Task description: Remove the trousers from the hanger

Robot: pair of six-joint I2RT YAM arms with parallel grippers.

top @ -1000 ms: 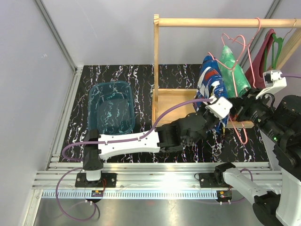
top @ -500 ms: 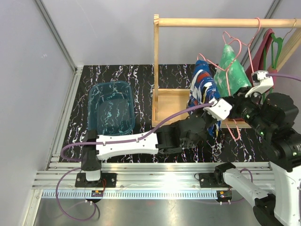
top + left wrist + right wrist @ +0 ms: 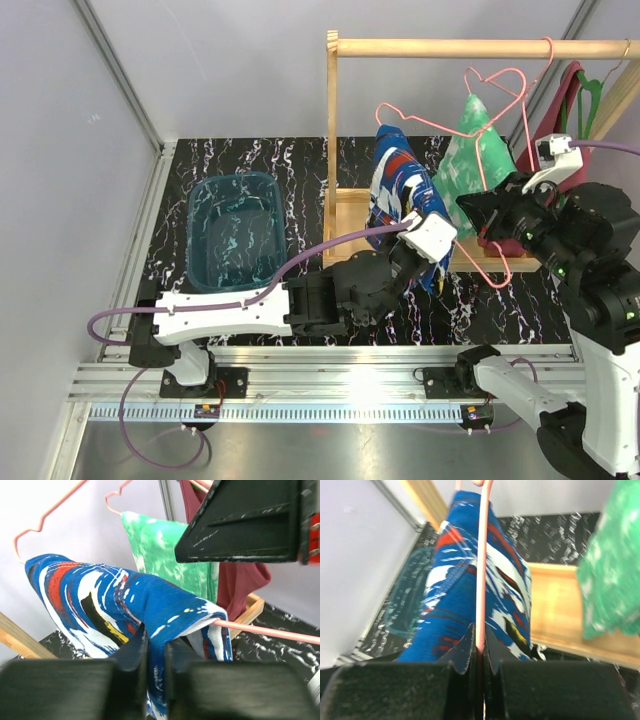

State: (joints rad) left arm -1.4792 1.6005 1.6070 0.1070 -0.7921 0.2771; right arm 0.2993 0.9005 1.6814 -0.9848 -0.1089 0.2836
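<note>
The blue trousers, patched white, red and yellow, drape over a pink wire hanger that is off the rail and tilted. My left gripper is shut on a fold of their blue cloth, pinched between the fingers. My right gripper is shut on the hanger's pink wire, which runs straight out between its jaws. The green trousers hang on a second pink hanger from the wooden rail.
A maroon sleeveless top hangs at the rail's right end beside a green hanger. The wooden rack's post and base tray stand mid-table. A teal bin sits to the left.
My left gripper has closed on the blue cloth. Both arms have shifted left, carrying the blue trousers and their hanger away from the green trousers.
</note>
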